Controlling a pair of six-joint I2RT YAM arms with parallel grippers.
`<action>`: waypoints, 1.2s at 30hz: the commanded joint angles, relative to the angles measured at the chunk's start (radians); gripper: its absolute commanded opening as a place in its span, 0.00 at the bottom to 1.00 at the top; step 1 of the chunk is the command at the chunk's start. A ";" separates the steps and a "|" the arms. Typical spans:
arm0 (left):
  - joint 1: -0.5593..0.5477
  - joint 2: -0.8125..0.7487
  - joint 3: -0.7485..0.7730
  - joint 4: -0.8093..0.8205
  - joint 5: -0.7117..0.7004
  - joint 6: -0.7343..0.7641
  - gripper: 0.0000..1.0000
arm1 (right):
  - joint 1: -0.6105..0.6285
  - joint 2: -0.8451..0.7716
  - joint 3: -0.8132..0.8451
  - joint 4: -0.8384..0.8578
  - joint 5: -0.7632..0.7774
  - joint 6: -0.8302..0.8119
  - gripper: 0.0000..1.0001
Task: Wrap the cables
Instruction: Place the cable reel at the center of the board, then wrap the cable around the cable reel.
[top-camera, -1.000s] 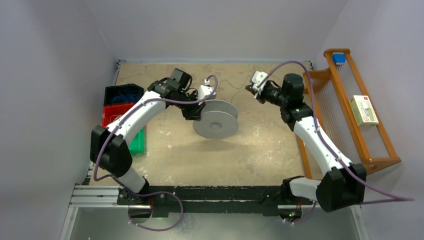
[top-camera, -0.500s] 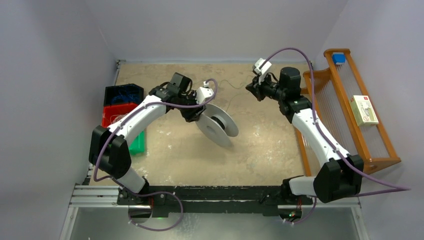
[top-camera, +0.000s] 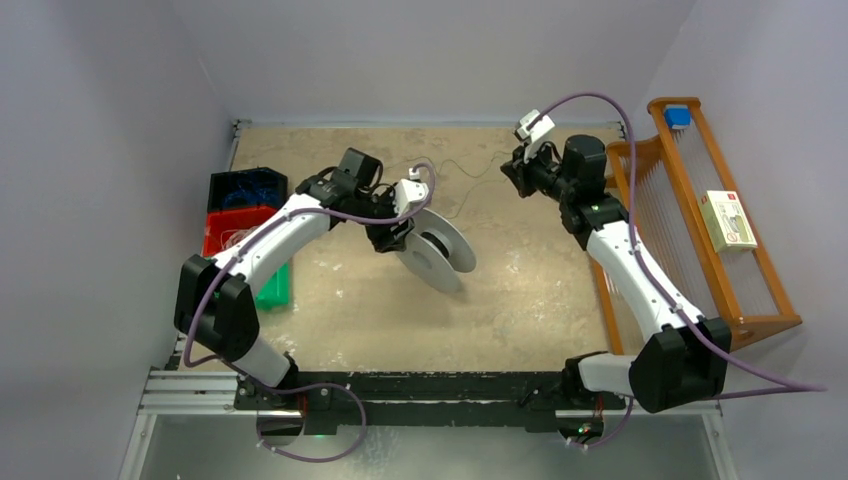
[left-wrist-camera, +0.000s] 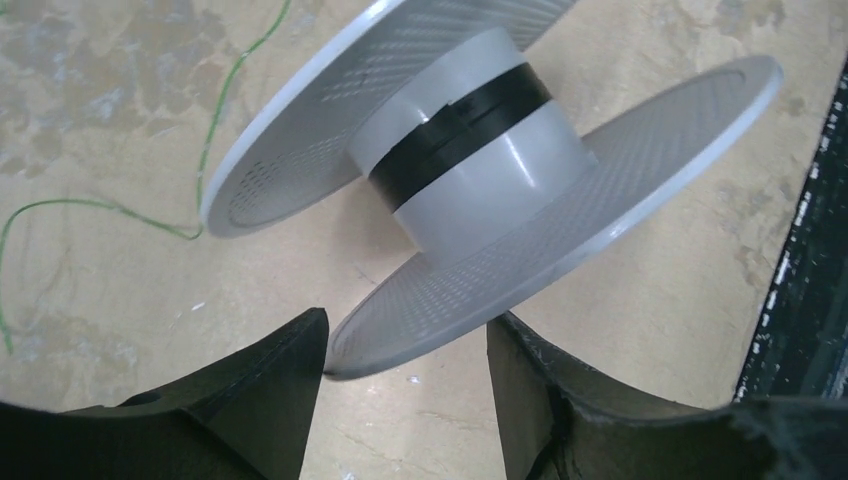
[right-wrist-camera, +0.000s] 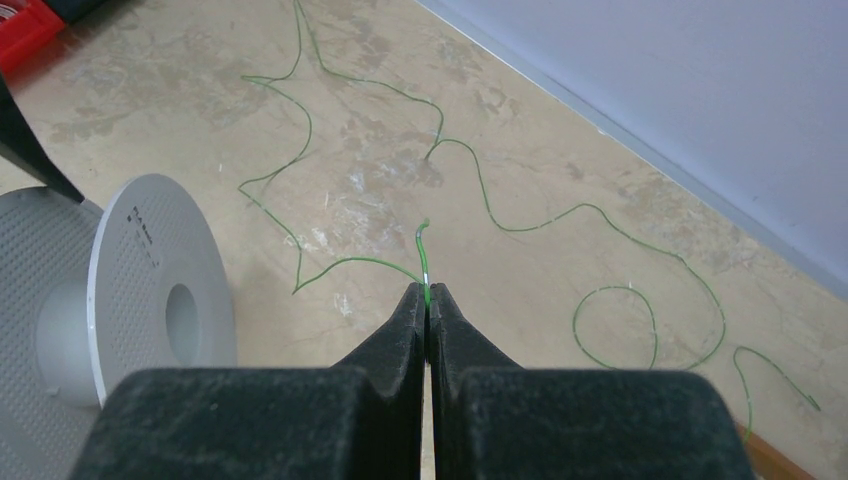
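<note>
L arm (white links, black joints): elbow out to L, forearm angled inward toward table centre, wrist pitched down. L gripper (black, two-finger): jaws parted, fingers standing well apart. R arm (same build): extended far along R side, wrist turned inward to L. R gripper (black, two-finger): jaws pressed flat together, tips pinching thin green wire.

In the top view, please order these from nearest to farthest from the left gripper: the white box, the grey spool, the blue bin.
1. Grey spool, directly at the left gripper, near the middle of the view.
2. Blue bin, on the left side.
3. White box, on the orange rack, far right.
</note>
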 joint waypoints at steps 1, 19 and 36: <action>-0.025 0.059 0.058 -0.087 0.129 0.122 0.56 | 0.001 -0.004 -0.004 0.024 0.019 0.017 0.00; -0.037 0.007 0.166 -0.119 -0.122 0.145 0.00 | 0.001 0.014 0.095 -0.174 -0.002 -0.032 0.00; -0.163 -0.363 -0.109 0.298 -0.408 0.252 0.00 | 0.001 0.119 0.227 -0.364 -0.336 -0.001 0.00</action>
